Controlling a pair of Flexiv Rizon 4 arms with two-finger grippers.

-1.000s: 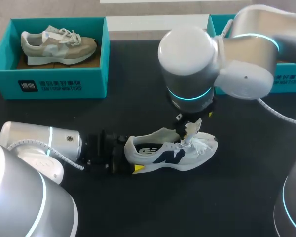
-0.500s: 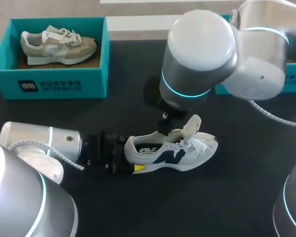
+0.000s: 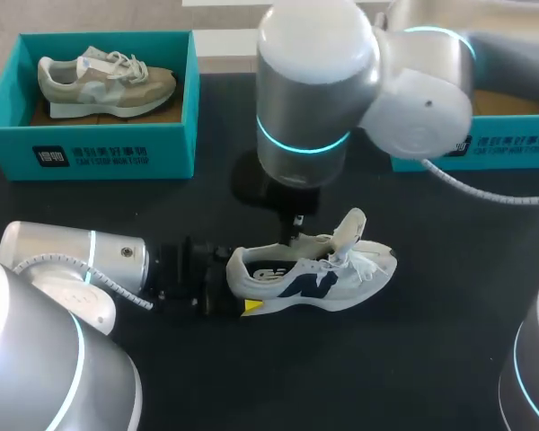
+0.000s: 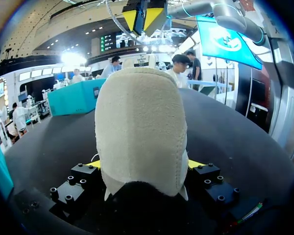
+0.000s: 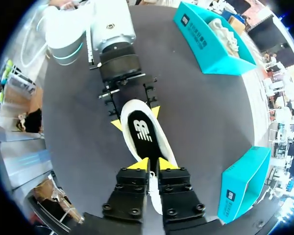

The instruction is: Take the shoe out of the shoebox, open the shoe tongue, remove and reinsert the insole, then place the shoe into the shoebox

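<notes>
While the left claw [image 4: 146, 164] clamps its heel, white shoe [image 4: 142, 112] under closed right claw [image 5: 151, 164].

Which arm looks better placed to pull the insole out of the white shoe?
Right. The right fingers hang directly above the white shoe's opening, its tongue raised; the left fingers grip its heel.

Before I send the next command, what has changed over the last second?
The right gripper came off the tongue of the white sneaker and swung towards the heel end. It now hangs shut over the shoe's opening, and the tongue stands raised and free. The left gripper stayed shut on the heel, and the sneaker did not shift. The beige sneaker lies in its teal shoebox as before.
</notes>
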